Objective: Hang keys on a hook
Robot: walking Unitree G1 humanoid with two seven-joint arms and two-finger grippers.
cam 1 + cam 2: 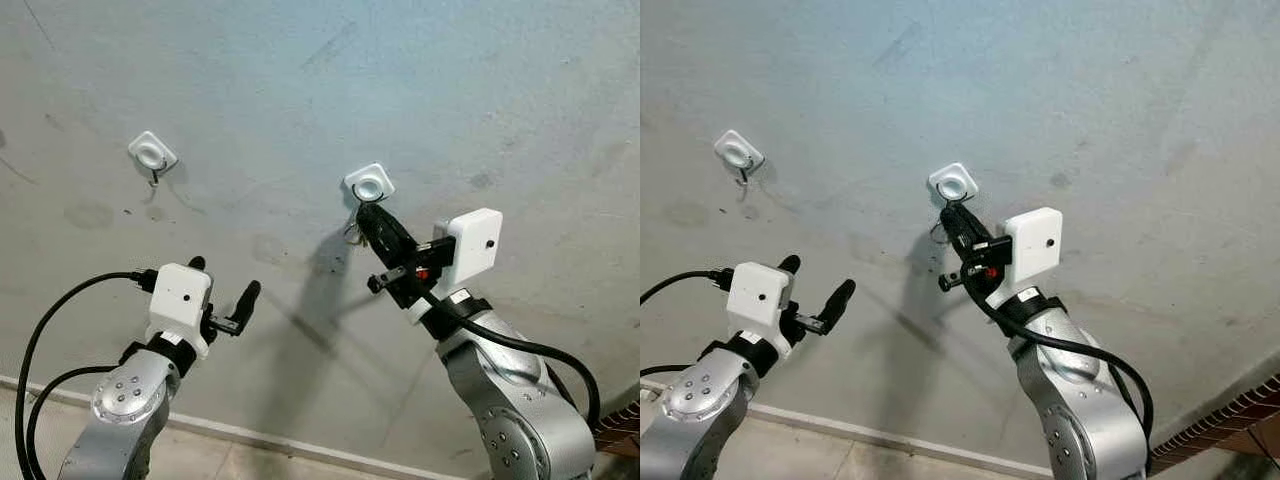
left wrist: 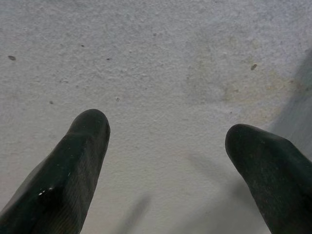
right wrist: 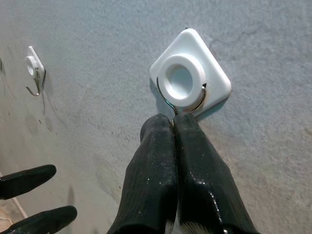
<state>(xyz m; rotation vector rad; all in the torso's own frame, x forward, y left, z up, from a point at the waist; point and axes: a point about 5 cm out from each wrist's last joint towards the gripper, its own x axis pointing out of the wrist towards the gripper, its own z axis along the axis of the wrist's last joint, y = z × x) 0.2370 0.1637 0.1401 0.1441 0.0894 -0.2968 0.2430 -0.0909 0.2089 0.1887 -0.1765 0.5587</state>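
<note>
Two white square hooks are stuck on the grey wall, one at the left [image 1: 153, 153] and one in the middle [image 1: 369, 183]. My right gripper [image 1: 365, 212] is raised to the middle hook [image 3: 187, 78] and shut on a thin metal key ring [image 3: 165, 99]. The hook's own metal wire curves around its round knob. The keys [image 1: 351, 232] hang just under the hook, mostly hidden behind the fingers. My left gripper [image 1: 225, 282] is open and empty, lower down and left of the middle hook, facing bare wall [image 2: 161, 73]. The left hook [image 3: 33, 68] has a bare metal prong.
A pale skirting strip [image 1: 250, 435] runs along the wall's foot above the tiled floor. A brown patterned object [image 1: 1230, 420] pokes in at the lower right corner. Black cables [image 1: 40, 330] loop beside my left arm.
</note>
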